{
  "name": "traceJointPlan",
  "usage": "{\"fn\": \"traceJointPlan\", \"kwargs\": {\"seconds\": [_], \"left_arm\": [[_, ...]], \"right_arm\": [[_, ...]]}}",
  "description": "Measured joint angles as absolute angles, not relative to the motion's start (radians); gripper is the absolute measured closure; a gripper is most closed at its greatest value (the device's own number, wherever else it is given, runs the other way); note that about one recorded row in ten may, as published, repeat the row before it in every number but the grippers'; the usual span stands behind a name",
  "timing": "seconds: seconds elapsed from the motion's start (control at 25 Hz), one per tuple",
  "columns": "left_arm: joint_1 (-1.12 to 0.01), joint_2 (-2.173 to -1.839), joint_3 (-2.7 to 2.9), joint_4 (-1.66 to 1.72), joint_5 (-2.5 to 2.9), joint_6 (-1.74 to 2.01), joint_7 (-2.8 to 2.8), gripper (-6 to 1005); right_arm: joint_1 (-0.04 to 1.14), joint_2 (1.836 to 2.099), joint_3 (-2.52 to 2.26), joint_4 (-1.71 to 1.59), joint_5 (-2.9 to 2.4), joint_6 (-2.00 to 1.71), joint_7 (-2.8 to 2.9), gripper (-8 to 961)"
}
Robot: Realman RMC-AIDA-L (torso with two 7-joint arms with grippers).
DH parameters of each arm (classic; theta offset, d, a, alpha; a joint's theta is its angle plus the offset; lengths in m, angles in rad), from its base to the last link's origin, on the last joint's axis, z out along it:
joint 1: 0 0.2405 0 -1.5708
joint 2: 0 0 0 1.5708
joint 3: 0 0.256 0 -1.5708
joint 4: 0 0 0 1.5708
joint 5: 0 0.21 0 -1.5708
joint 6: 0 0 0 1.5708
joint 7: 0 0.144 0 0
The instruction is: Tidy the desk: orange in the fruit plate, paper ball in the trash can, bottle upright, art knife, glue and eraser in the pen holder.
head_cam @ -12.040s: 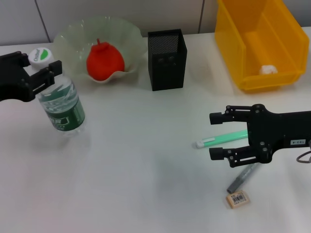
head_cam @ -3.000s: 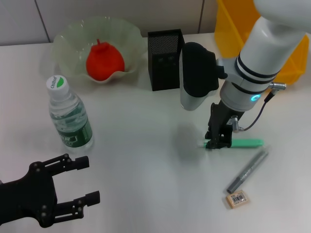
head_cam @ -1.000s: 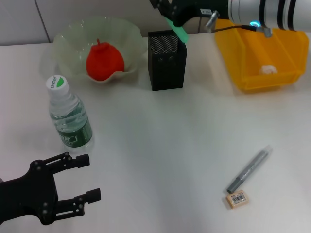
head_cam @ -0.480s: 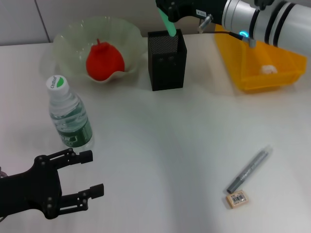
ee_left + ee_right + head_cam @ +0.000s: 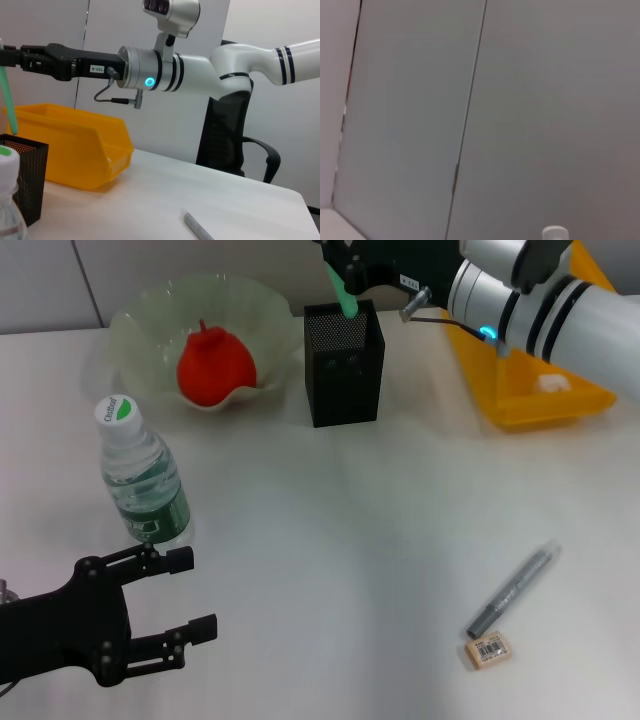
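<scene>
Carried from the counter, the green glue stick now stands nearly upright, lower end entering the pen holder, gripped by the right pincer; the left pincer gapes at near left.

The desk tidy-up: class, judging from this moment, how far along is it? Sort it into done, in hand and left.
Done: the orange lies in the fruit plate, the paper ball in the trash can, the bottle stands upright.
In hand: the right gripper holds the green stick over the pen holder.
Left: the grey pen-like tool and the eraser lie on the desk. The left gripper waits open.
</scene>
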State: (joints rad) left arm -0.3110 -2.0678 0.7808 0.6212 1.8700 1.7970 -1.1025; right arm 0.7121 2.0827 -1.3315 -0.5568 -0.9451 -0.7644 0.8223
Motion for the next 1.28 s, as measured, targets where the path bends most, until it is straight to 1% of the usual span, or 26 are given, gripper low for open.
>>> {"fn": "traceJointPlan", "kwargs": {"seconds": [0.44, 0.68, 1.08, 1.12, 1.16, 1.2, 1.24, 1.28], "left_arm": [[-0.315, -2.068, 0.781, 0.611, 1.870, 1.794, -1.097, 214], [-0.315, -2.068, 0.782, 0.610, 1.870, 1.793, -1.097, 214], [-0.308, -2.068, 0.782, 0.611, 1.873, 1.798, -1.101, 214], [-0.306, -2.068, 0.782, 0.611, 1.873, 1.800, -1.101, 214], [-0.304, -2.068, 0.782, 0.611, 1.873, 1.801, -1.101, 214], [-0.303, -2.068, 0.782, 0.611, 1.873, 1.801, -1.101, 214], [-0.303, -2.068, 0.782, 0.611, 1.873, 1.801, -1.101, 214], [-0.300, -2.067, 0.782, 0.611, 1.871, 1.802, -1.101, 214]], "right_arm": [[0.733, 2.083, -1.331, -0.462, -0.891, -0.807, 0.764, 679], [0.775, 2.080, -1.341, -0.398, -0.897, -0.798, 0.760, 668], [0.752, 2.079, -1.338, -0.438, -0.906, -0.806, 0.794, 367], [0.740, 2.079, -1.341, -0.460, -0.924, -0.806, 0.819, 333], [0.700, 2.078, -1.342, -0.542, -1.017, -0.806, 0.914, 299], [0.700, 2.078, -1.342, -0.542, -1.017, -0.806, 0.914, 266], [0.674, 2.078, -1.342, -0.599, -1.088, -0.806, 0.982, 232], [0.645, 2.078, -1.342, -0.667, -1.177, -0.806, 1.078, 228]]}}
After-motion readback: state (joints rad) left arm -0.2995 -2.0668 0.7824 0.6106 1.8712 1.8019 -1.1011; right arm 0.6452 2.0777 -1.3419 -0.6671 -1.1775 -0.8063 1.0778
